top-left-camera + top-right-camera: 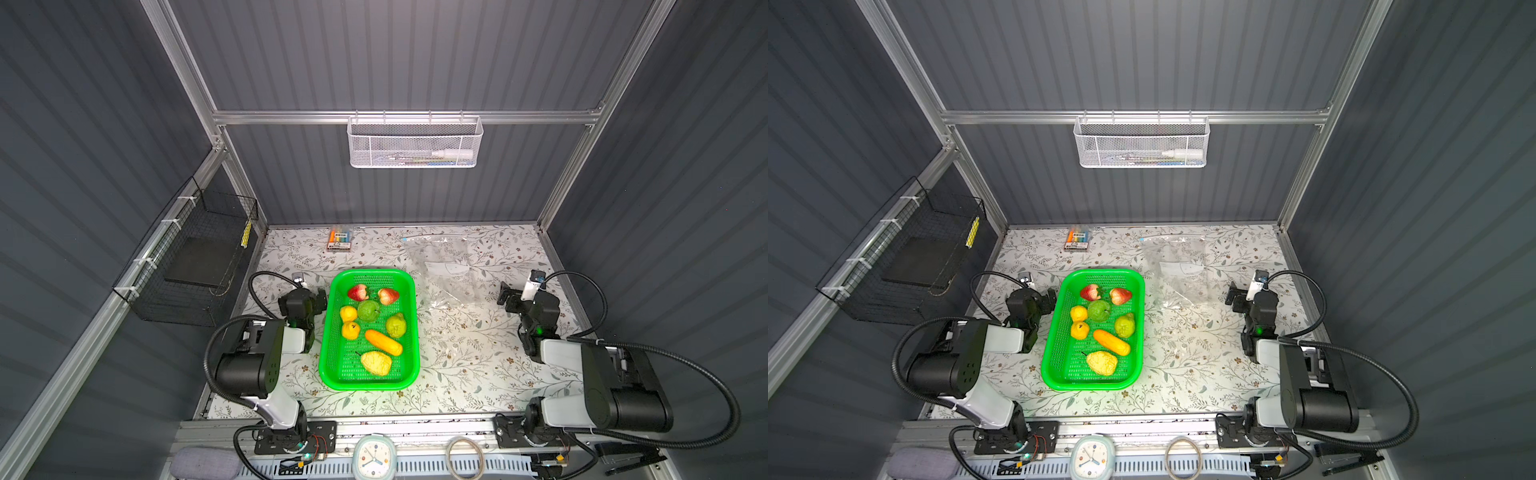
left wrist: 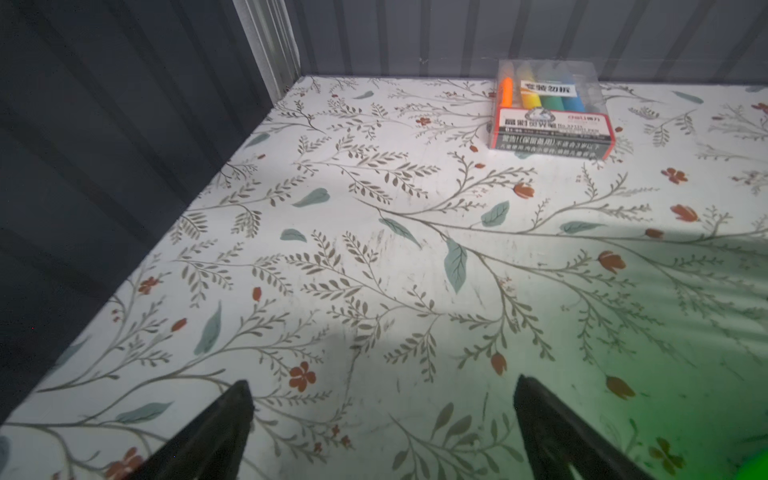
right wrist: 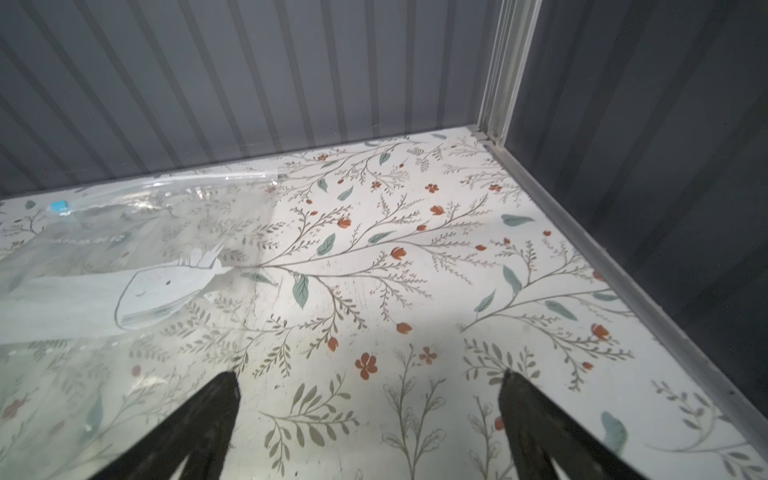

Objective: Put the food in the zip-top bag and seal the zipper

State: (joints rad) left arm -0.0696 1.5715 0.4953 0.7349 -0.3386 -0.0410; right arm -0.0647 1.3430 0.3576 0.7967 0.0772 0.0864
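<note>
The food lies in a green perforated tray (image 1: 365, 384) mid-table: two red pieces (image 1: 358, 292), two small yellow ones (image 1: 348, 313), two green ones (image 1: 368, 311), an orange carrot-like one (image 1: 383, 342) and a bumpy yellow one (image 1: 376, 363). The clear zip-top bag (image 1: 444, 266) (image 3: 104, 249) lies flat and empty to the tray's far right. Its zipper runs along the far edge, with the light-blue slider (image 1: 404, 239) (image 3: 59, 205) at the left end. My left gripper (image 1: 311, 296) (image 2: 383, 382) hovers open beside the tray's left rim. My right gripper (image 1: 513, 297) (image 3: 369, 375) is open, just right of the bag.
A box of markers (image 1: 340, 240) (image 2: 550, 112) sits by the back wall. A black wire basket (image 1: 195, 257) hangs on the left wall and a white mesh basket (image 1: 413, 141) on the back wall. A clock (image 1: 374, 457) stands on the front rail.
</note>
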